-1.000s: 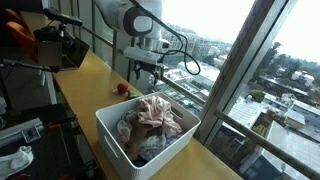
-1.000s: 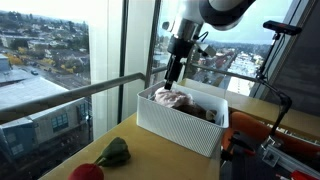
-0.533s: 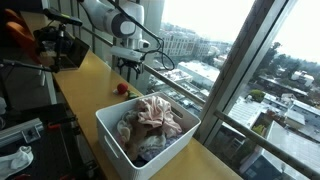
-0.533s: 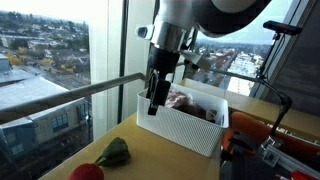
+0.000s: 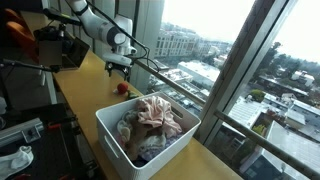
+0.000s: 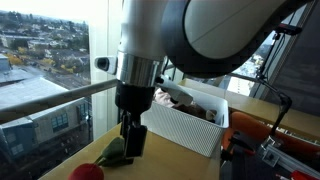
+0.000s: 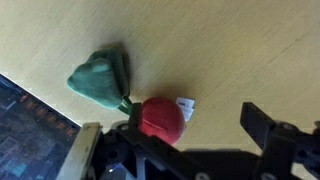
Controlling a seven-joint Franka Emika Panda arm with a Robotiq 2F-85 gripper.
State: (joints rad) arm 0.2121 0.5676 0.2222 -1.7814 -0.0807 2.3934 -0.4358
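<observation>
A red soft toy (image 7: 160, 118) with a white tag (image 7: 185, 105) and a green leaf-shaped part (image 7: 100, 78) lies on the wooden counter (image 7: 230, 50). My gripper (image 7: 192, 122) hangs open just above it. The red part sits close to one finger, and nothing is between the jaws. In the exterior views the gripper (image 5: 118, 68) (image 6: 130, 140) is over the toy (image 5: 122, 88) (image 6: 87, 172), with the green part (image 6: 113, 152) beside it. The gripper is empty.
A white bin (image 5: 110, 128) (image 6: 185, 128) full of crumpled cloths (image 5: 155, 118) stands on the counter beside the toy. A window with a railing (image 6: 60, 95) runs along the counter's edge. Camera gear (image 5: 60, 48) stands at the back.
My gripper has moved away from above the bin, along the counter and down, and now hangs over the red and green toy. The bin and toy have not moved.
</observation>
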